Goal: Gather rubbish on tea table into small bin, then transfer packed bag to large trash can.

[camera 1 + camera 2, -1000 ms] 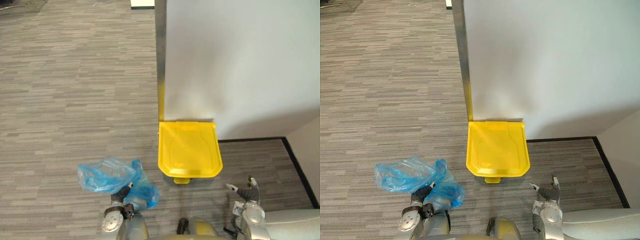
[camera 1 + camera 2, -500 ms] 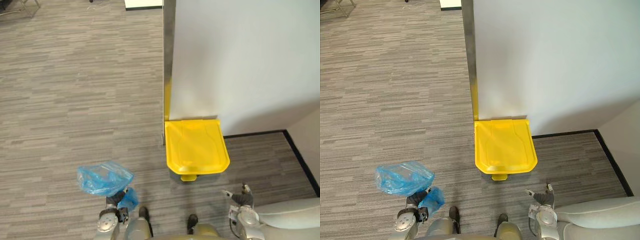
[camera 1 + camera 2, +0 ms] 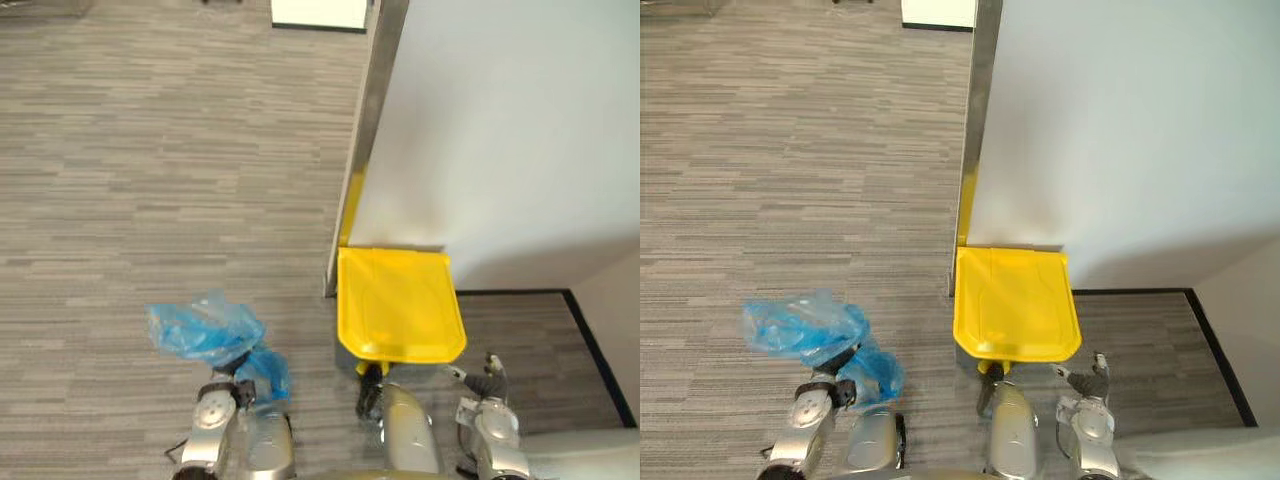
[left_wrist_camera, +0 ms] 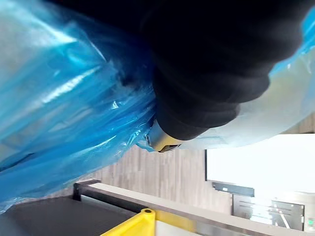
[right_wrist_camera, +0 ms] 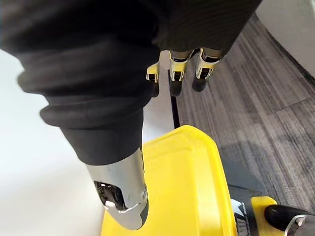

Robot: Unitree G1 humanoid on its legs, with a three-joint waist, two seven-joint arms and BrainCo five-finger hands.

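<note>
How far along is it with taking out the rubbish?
Packing looks done: the bag hangs from the left hand near the bin. Its lid is shut; the right hand is open, empty. Left to do: open the lid, drop the bag in.

The view has swung, with the right hand (image 3: 486, 380) nearer the yellow bin (image 3: 400, 305).

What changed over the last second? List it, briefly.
The whole view has shifted, so the robot moved, not the trash can. Nothing was taken hold of or let go. The left robot hand still holds the blue bag to the left of the yellow trash can. The right robot hand stays open and empty near the can's front. The can's lid is still shut.
</note>
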